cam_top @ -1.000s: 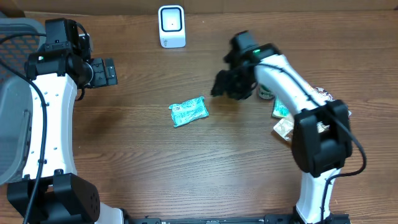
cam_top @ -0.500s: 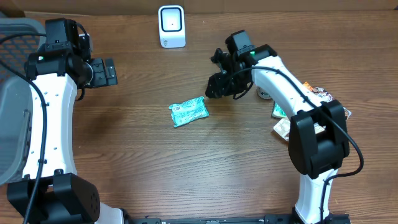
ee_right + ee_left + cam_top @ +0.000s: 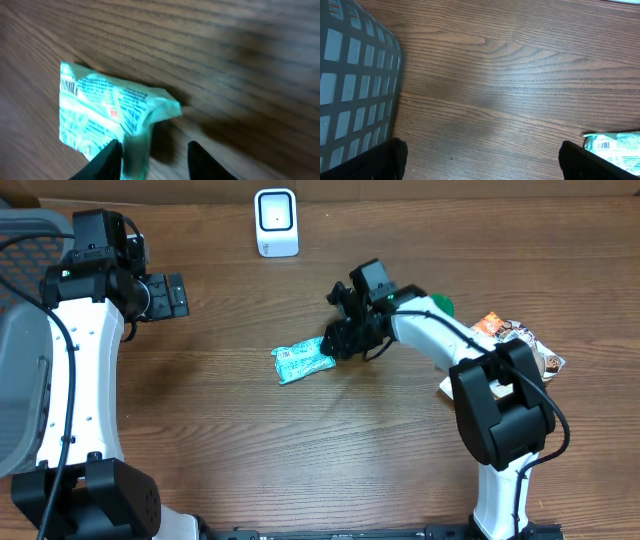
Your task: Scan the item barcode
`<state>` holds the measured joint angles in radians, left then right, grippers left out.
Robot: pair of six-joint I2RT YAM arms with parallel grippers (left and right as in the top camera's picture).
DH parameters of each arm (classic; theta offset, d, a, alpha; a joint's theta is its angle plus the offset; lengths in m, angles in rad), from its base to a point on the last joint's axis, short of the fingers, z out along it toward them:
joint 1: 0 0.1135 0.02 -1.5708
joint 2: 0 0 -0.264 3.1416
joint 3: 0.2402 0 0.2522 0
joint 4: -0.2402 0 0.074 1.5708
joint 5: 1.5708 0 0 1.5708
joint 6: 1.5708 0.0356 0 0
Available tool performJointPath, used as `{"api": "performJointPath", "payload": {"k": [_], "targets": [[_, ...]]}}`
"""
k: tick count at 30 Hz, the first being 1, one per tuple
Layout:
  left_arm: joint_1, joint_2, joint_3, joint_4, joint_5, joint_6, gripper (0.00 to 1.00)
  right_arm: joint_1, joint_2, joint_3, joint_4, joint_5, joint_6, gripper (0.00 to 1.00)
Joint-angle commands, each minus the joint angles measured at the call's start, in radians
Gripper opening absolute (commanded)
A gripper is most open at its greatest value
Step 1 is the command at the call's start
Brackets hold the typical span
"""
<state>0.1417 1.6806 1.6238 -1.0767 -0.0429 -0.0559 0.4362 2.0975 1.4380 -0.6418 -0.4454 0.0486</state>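
Well in front of the white boxy scanner [image 3: 276, 222], the teal plastic packet [image 3: 303, 360] is laid crosswise, its right end straddled by the right gripper [image 3: 339, 340], fingers [image 3: 107, 160] half-parted, unclenched.

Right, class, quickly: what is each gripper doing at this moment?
Left gripper: open, holding nothing.
Right gripper: open, jaws either side of the green packet's edge, not clamped.

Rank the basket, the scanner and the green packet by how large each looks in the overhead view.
1. Basket, though the frame cuts part of it off.
2. Scanner and packet: too alike to rank; the right gripper hides the packet's end.
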Motion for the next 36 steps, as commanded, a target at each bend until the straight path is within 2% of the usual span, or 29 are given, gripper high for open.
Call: {"api": "performJointPath", "payload": {"k": [1,21,30,31,35,36], "targets": [[-0.005,0.001,-0.001,0.001,-0.009,-0.007,1.0,0.014,-0.008,-0.061,0.087,-0.047,0.129,0.35],[-0.005,0.001,-0.001,0.0,-0.009,-0.007,0.99,0.069,0.04,-0.11,0.155,-0.027,0.401,0.33],[-0.005,0.001,-0.001,0.001,-0.009,-0.007,1.0,0.066,0.05,-0.11,0.159,-0.056,0.423,0.15],[-0.005,0.001,-0.001,0.001,-0.009,-0.007,1.0,0.064,0.05,-0.109,0.159,-0.099,0.426,0.04],[-0.005,0.001,-0.001,0.0,-0.009,-0.007,1.0,0.058,0.05,-0.109,0.158,-0.208,0.449,0.05],[-0.005,0.001,-0.001,0.001,-0.009,-0.007,1.0,0.058,0.05,-0.109,0.158,-0.208,0.449,0.09]]}}
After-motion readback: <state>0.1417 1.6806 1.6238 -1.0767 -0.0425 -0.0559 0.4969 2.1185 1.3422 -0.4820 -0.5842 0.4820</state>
